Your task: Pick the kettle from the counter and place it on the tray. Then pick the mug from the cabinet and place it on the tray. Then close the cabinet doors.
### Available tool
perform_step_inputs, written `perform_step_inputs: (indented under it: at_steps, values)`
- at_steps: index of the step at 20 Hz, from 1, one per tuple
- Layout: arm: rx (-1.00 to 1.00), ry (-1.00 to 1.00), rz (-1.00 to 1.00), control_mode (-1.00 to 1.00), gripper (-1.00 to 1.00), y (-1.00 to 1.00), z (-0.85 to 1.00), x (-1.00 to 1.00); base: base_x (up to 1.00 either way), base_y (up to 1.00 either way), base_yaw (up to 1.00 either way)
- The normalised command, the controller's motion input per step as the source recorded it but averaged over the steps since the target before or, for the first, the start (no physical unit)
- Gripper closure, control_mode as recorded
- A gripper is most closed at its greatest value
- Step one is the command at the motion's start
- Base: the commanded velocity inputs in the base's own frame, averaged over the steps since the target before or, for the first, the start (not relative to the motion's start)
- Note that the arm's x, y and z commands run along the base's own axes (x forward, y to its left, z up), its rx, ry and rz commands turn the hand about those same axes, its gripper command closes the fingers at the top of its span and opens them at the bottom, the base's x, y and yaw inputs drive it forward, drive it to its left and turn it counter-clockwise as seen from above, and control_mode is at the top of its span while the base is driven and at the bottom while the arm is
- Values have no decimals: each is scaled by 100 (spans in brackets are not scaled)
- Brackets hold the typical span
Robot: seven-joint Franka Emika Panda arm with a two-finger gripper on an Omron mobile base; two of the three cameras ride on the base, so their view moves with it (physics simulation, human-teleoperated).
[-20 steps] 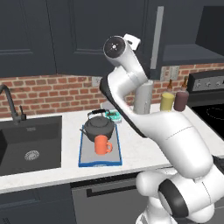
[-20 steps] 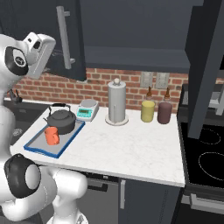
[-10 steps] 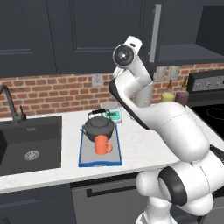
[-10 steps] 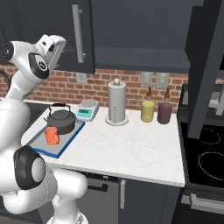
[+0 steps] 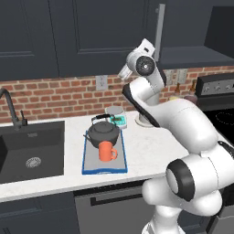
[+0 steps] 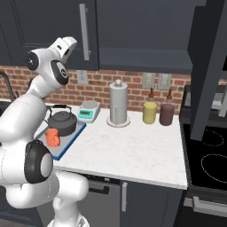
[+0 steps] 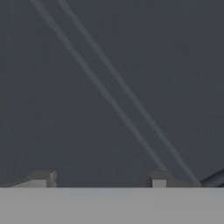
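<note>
The black kettle (image 5: 104,132) and the orange mug (image 5: 107,151) both stand on the blue-rimmed tray (image 5: 119,165) on the white counter (image 6: 133,146). My arm is raised, and its hand (image 6: 65,45) is against the left cabinet door (image 6: 48,22), just left of its grey bar handle (image 6: 83,31). In the hand view my gripper (image 7: 100,181) is open, its two fingertips (image 7: 41,178) wide apart right at the dark door panel (image 7: 109,78), with nothing between them. This door lies almost flush with the cabinet front. The right cabinet door (image 6: 208,66) stands open.
A silver paper-towel cylinder (image 6: 118,104), a small scale (image 6: 88,111), a yellow jar (image 6: 150,112) and a dark red jar (image 6: 166,114) line the brick back wall. The black sink (image 5: 27,155) lies left of the tray, the stove (image 6: 208,164) to the right.
The left cabinet door has swung in toward the cabinet. My hand has travelled with it, staying against its panel. Kettle, mug and tray have not moved.
</note>
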Motion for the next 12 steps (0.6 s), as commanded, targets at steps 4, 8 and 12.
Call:
perform_step_inputs:
  at_steps: [4,8,12]
  values:
    - [0,0,17,-100,-100,-1,0,39,0,0,0]
    - [0,-1,18,-100,-100,2,-2,20,0,0,0]
    - [-2,-2,18,-100,-100,5,0,10,0,0,0]
